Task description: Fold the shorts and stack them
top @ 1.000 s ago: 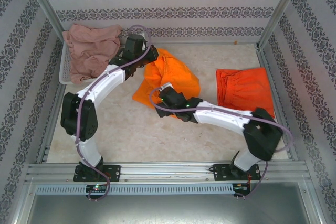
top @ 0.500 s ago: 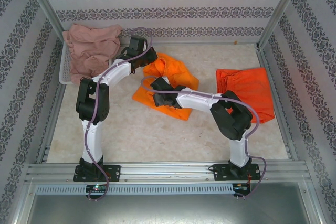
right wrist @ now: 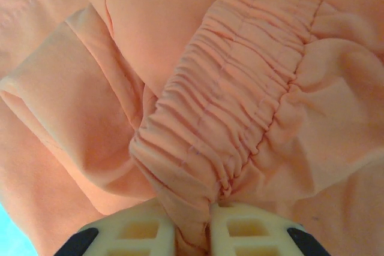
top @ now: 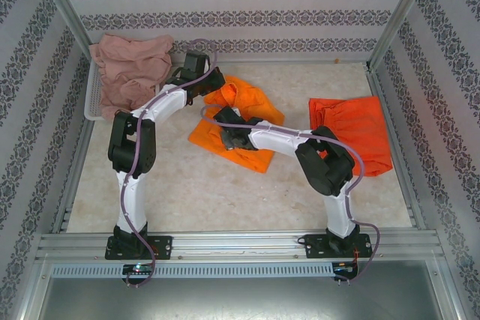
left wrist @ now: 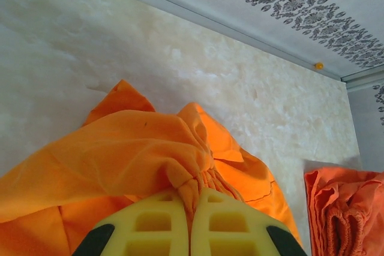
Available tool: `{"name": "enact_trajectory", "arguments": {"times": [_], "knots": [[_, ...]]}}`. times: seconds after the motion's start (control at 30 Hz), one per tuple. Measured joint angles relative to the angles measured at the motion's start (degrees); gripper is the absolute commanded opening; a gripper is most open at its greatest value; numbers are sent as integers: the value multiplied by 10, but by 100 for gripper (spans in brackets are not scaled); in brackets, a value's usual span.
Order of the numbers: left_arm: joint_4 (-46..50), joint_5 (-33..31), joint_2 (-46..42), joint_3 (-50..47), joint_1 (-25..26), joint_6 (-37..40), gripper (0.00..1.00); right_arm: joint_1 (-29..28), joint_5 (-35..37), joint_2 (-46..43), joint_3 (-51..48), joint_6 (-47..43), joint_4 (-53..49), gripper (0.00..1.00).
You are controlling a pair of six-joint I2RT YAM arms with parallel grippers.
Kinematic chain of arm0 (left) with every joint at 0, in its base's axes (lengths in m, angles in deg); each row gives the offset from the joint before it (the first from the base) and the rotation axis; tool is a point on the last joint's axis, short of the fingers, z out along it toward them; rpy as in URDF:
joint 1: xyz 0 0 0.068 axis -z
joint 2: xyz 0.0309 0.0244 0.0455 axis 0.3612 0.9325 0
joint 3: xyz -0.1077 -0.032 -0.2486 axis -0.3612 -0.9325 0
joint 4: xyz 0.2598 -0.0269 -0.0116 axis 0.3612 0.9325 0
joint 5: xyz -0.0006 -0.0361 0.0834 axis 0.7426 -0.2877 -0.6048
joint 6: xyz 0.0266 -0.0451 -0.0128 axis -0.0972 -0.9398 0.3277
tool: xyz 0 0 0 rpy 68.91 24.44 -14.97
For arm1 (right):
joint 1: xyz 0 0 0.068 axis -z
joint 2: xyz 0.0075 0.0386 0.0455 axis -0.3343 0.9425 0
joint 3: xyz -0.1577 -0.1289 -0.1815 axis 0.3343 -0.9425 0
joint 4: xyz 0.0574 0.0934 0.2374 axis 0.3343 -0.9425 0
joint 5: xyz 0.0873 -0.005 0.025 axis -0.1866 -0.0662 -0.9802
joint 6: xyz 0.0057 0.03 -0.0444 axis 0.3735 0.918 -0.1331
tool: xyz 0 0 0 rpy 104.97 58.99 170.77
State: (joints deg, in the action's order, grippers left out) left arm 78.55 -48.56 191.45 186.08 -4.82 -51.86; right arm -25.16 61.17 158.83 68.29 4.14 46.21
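Two grips are now holding the orange shorts (top: 253, 104), which are lying crumpled just beside the basket (top: 91, 112).

Change noted: within the last second the right arm is lowering onto the orange shorts. The right gripper (right wrist: 210, 209) is going from spread wide to pinching the gathered waistband (right wrist: 240, 106), with cloth bunching between its pads. The left gripper (left wrist: 192, 197) is staying pressed together on a gathered knot of the same shorts, on the edge nearest the basket.

Other pieces: the pink shorts (top: 127, 73) are sitting heaped in the basket. The red shorts (top: 352, 136) are lying flat, well apart from the basket and beyond the orange pair.

Reading: we are judging the grasp step complete for this pair. The fold itself is not yet starting. We are expecting a lift and spread next, and we are watching for the two holds sitting too near each other to open the cloth fully.
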Motion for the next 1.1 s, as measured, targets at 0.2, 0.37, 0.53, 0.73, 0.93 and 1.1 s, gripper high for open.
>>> {"name": "enact_trajectory", "arguments": {"times": [0.2, 0.37, 0.53, 0.73, 0.93, 1.1], "knots": [[3, -4, -16, 0, -7, 1, 0, 3, -12, -83, -31, 0, 0, 0], [21, -12, -57, 9, -15, 9, 0, 3, -47, -172, -38, 3, 7, 0], [58, -35, -100, 68, -26, 39, 0, -17, -93, -225, -37, 36, 38, 0], [128, -65, -151, 177, -56, 83, 0, -98, -141, -215, 27, 102, 93, 0], [221, -78, -166, 345, -110, 105, 0, -166, -174, -180, 141, 165, 191, 0], [267, -84, -164, 508, -114, 123, 0, -182, -208, -193, 130, 222, 304, 0]]}}
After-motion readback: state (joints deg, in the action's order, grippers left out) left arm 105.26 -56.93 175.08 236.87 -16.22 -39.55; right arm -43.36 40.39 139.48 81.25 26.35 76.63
